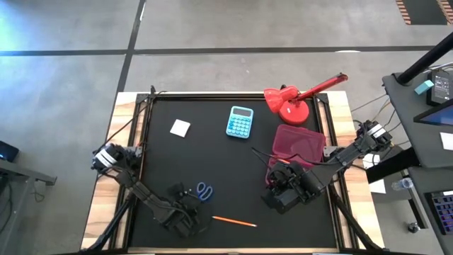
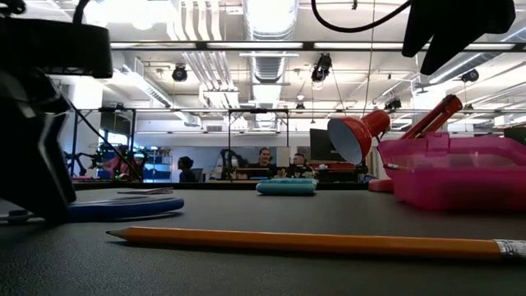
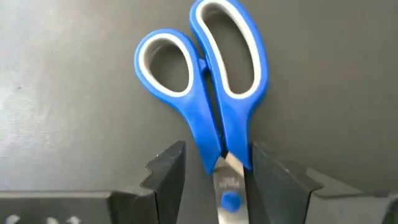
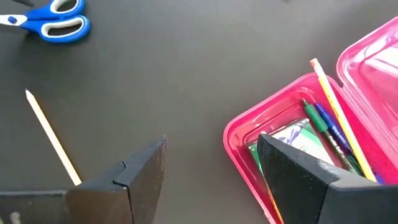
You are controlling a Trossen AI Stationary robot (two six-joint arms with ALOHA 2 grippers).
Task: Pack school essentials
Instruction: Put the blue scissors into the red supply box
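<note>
No brand or readable writing is seen on any of the things; only faint marks show on the scissor blade near its pivot, too small to be read.

The blue-handled scissors [image 3: 205, 93] lie flat on the black worktop [image 1: 212, 156] near its front edge, left of the middle, with the handle loops pointing away from the left arm. The left gripper [image 3: 216, 171] is lowered over them, its fingers [image 3: 166, 171] set apart on either side of the blade at the pivot. Whether they press on the scissors cannot be told.

An orange pencil [image 1: 233, 222] lies loose near the front edge, just right of the scissors and apart from them. A small white square [image 1: 180, 127] rests toward the back left corner. The light blue calculator [image 1: 240, 122] lies near the middle of the back edge, and the red desk lamp [image 1: 294, 103] stands at the back right corner.

The pink case [image 4: 280, 134] sits open by the right edge, its lid [image 1: 301, 142] thrown back toward the lamp. Inside it are seen a pencil [image 4: 339, 121], a blue pen [image 4: 329, 127] and a green pen [image 4: 323, 134], leaning against its wall.

The right gripper [image 4: 211, 171] is held low over the case's front end, its fingers [image 4: 146, 168] spread wide and holding nothing; one finger stands above the case's inside.

People are seen far behind the worktop in the room.
</note>
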